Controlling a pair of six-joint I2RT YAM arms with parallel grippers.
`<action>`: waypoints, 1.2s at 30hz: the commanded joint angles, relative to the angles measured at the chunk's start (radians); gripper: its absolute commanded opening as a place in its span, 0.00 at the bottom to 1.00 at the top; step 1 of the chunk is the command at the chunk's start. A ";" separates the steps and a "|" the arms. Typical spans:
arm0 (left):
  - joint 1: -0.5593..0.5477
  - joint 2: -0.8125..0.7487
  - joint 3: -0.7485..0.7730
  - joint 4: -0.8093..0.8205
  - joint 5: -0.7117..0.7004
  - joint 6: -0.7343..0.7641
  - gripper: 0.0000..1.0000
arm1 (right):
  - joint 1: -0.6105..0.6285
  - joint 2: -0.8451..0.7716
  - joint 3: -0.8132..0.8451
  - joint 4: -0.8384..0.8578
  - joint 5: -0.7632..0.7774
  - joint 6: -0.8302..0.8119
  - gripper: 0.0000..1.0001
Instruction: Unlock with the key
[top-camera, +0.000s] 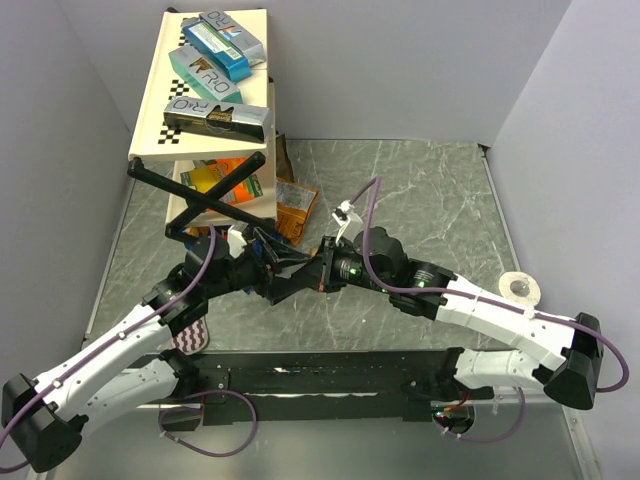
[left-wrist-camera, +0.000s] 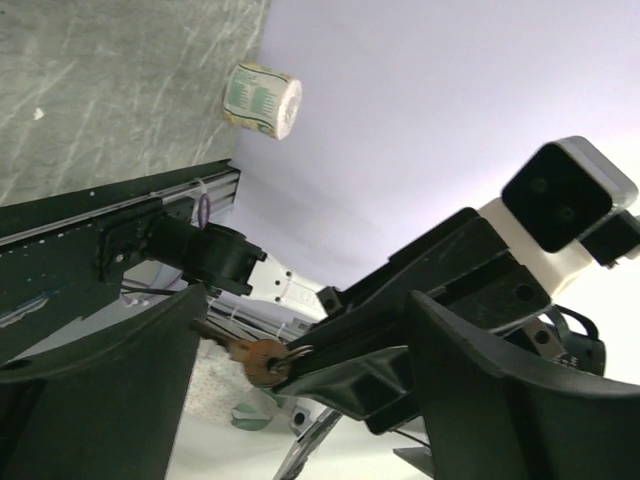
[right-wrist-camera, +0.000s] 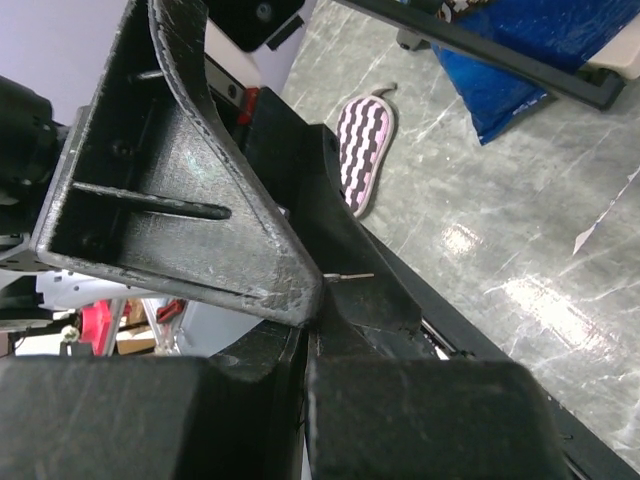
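Note:
In the left wrist view a small brass-coloured key (left-wrist-camera: 262, 360) hangs on a thin wire ring from the tip of my right gripper's black fingers (left-wrist-camera: 350, 375). Its blade points toward my left gripper's left finger (left-wrist-camera: 110, 390). My left gripper (left-wrist-camera: 305, 320) is open, with its two fingers standing on either side of the key and the right gripper's tip. In the right wrist view my right gripper (right-wrist-camera: 315, 315) is shut, and only the thin edge of the key sticks out past it. Seen from above, the left gripper (top-camera: 288, 268) and the right gripper (top-camera: 322, 268) meet above the table's middle.
A shelf unit (top-camera: 150, 110) with boxes stands at the back left, with snack packets (top-camera: 295, 205) at its foot. A tape roll (top-camera: 520, 288) lies at the right. A pink striped pad (right-wrist-camera: 362, 150) lies by the black rail (top-camera: 330, 375) at the near edge.

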 joint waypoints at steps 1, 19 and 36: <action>0.016 -0.009 0.001 0.044 0.021 -0.095 0.80 | 0.011 0.014 0.032 0.055 -0.026 0.006 0.00; 0.061 0.005 0.038 -0.067 0.003 -0.044 0.61 | 0.009 0.033 0.052 0.018 -0.036 0.009 0.00; 0.081 -0.029 0.032 -0.134 -0.042 -0.047 0.45 | 0.011 0.022 0.037 0.030 -0.039 0.021 0.00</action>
